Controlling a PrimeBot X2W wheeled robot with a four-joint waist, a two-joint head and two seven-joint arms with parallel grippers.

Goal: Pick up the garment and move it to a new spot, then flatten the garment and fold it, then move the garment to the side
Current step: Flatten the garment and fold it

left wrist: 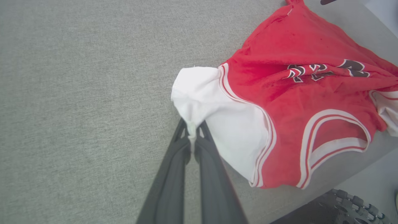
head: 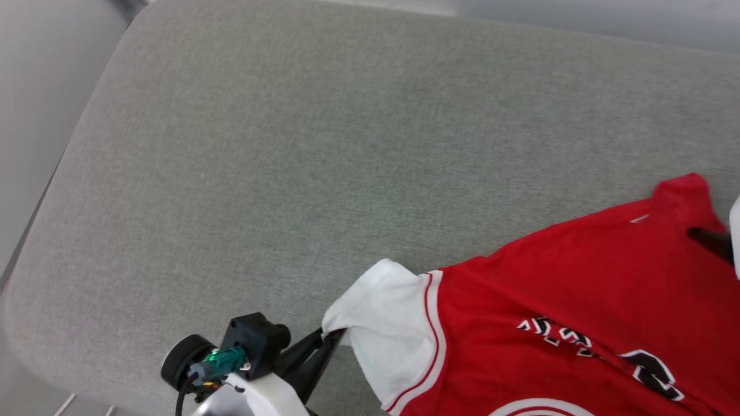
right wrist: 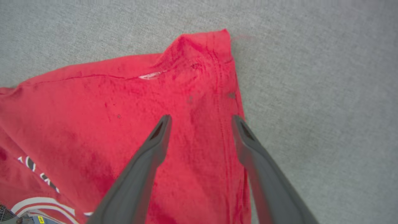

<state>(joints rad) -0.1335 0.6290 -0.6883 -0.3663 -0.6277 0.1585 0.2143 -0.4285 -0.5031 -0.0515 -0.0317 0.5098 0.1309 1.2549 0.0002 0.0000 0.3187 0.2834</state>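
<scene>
A: Left tool [left wrist: 192, 130] is pinched tight on the corner of the white side panel [left wrist: 217, 112] of the garment [head: 549, 289], which lies bunched at the near right end of the table [head: 289, 144].

B: Right tool [right wrist: 200, 119] stands wide, fingers astride the red far corner, gripping nothing.

A: To flatten, we'd pinch that corner at the hem, then draw both corners apart, low over the table, so the creases run out.

B: Agreed. We can't tell whether its fingertips touch the cloth. The lettering [left wrist: 323, 70] is folded in and unreadable, and the garment's near edge is cut off in the head view.
</scene>
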